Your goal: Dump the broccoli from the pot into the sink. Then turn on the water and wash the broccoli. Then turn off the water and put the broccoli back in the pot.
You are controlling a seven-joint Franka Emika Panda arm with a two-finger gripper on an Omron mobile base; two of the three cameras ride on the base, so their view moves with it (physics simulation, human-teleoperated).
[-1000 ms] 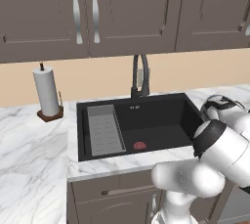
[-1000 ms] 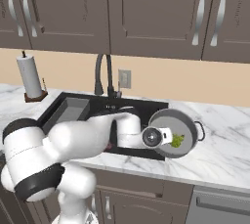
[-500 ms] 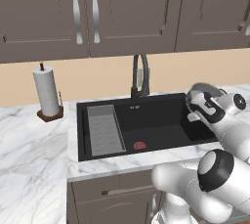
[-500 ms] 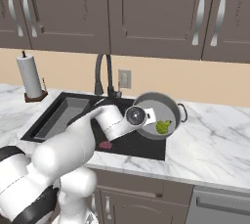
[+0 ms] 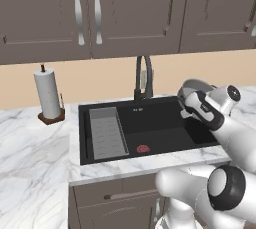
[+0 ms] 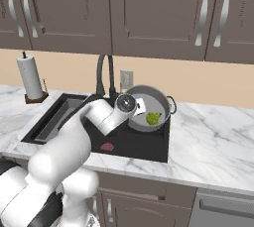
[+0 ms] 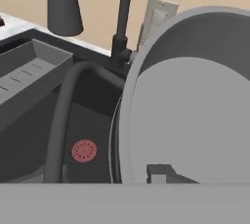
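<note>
Dark cabinets hang above a marble desk [image 5: 35, 138], where a paper towel roll [image 5: 49, 94] stands at the far left, well apart from the work. Next comes the sink [image 5: 150, 145], its grey ribbed tray insert [image 5: 106, 133] on the left side, the red drain [image 5: 143, 149] on the bare black floor, and the arched faucet [image 5: 142, 75] at the back rim.

Over the sink's right part the end effector [image 6: 140, 106] is clenched on the rim of the pot [image 6: 151, 108], which is lifted and steeply tilted, its opening turned toward the right base camera. The broccoli [image 6: 153, 118] lies inside, low against the pot wall, not yet dumped.

As I judge it, the main risk is direction: the pot hangs near the sink's right edge, so a floret sliding out sideways could land on the desk. The one-sided rim grip could also let the pot twist or slip, and the raised rim sits near the faucet.
</note>
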